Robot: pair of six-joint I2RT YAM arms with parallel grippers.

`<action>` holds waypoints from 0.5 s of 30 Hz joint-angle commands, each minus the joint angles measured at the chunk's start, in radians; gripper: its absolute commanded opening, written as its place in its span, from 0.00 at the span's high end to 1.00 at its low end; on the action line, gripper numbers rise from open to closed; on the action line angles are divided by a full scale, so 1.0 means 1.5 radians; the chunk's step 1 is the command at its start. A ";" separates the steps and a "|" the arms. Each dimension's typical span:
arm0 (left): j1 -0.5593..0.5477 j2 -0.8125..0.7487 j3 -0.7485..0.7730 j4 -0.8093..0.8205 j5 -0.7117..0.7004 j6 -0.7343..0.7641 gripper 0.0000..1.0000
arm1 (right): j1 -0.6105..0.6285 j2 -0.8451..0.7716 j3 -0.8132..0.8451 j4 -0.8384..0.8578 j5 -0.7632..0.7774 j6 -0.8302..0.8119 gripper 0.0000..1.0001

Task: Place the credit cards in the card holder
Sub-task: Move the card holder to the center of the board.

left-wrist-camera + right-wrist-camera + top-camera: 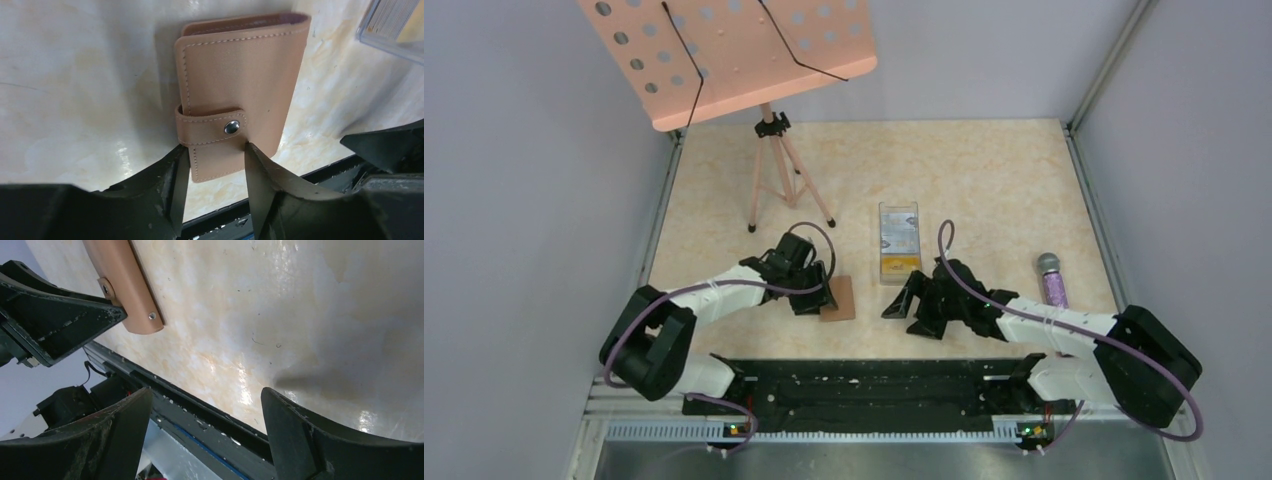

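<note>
The card holder point(240, 75) lies snapped shut on the desk point(75, 100); the left end effector point(216, 148), jaws apart, brackets its snap tab point(207, 129), likely to unfasten it; the right end effector point(206, 392), wide and empty, hovers beside the holder.

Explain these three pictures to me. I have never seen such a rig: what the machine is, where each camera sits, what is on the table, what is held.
These are two robot arms bolted at the near edge of the table, each ending in a two-finger gripper. The wide picture looks down from above; the other two come from cameras on the wrists. On the table are a brown card holder, snapped shut, a clear box of credit cards, a purple microphone and a pink music stand. The left gripper stands open over the holder's snap tab; the right gripper is open and empty. Nothing is held.
</note>
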 commanded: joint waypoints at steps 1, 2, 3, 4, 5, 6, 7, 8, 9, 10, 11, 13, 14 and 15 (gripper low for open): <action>-0.036 0.034 0.021 0.011 -0.005 0.009 0.53 | 0.009 -0.017 -0.016 0.049 0.028 0.008 0.20; -0.048 0.046 0.029 0.005 -0.011 0.012 0.56 | 0.009 -0.022 -0.019 0.049 0.030 0.008 0.20; -0.059 0.055 0.035 -0.001 -0.016 0.014 0.57 | 0.009 -0.027 -0.019 0.047 0.033 0.005 0.20; -0.071 0.062 0.043 -0.008 -0.020 0.017 0.59 | 0.009 -0.031 -0.018 0.043 0.036 0.001 0.21; -0.088 0.069 0.051 -0.014 -0.025 0.021 0.60 | 0.009 -0.035 -0.015 0.034 0.039 -0.005 0.21; -0.100 0.075 0.057 -0.020 -0.030 0.023 0.61 | 0.009 -0.038 -0.012 0.026 0.041 -0.010 0.21; -0.113 0.081 0.063 -0.027 -0.034 0.025 0.62 | 0.009 -0.042 -0.009 0.018 0.043 -0.016 0.21; -0.123 0.085 0.067 -0.029 -0.035 0.027 0.62 | 0.009 -0.045 -0.007 0.017 0.046 -0.020 0.21; -0.134 0.090 0.069 -0.030 -0.034 0.027 0.62 | 0.009 -0.047 -0.006 0.000 0.048 -0.022 0.21; -0.146 0.094 0.071 -0.031 -0.033 0.026 0.62 | 0.009 -0.050 -0.005 -0.005 0.048 -0.023 0.21; -0.156 0.096 0.071 -0.031 -0.034 0.023 0.63 | 0.009 -0.051 -0.005 -0.008 0.049 -0.024 0.21; -0.176 0.098 0.071 -0.031 -0.034 0.017 0.63 | 0.009 -0.051 -0.005 -0.010 0.046 -0.027 0.21; -0.188 0.097 0.071 -0.031 -0.036 0.014 0.63 | 0.009 -0.049 -0.004 -0.012 0.046 -0.028 0.21; -0.201 0.096 0.071 -0.031 -0.039 0.011 0.63 | 0.009 -0.047 -0.004 -0.012 0.044 -0.029 0.21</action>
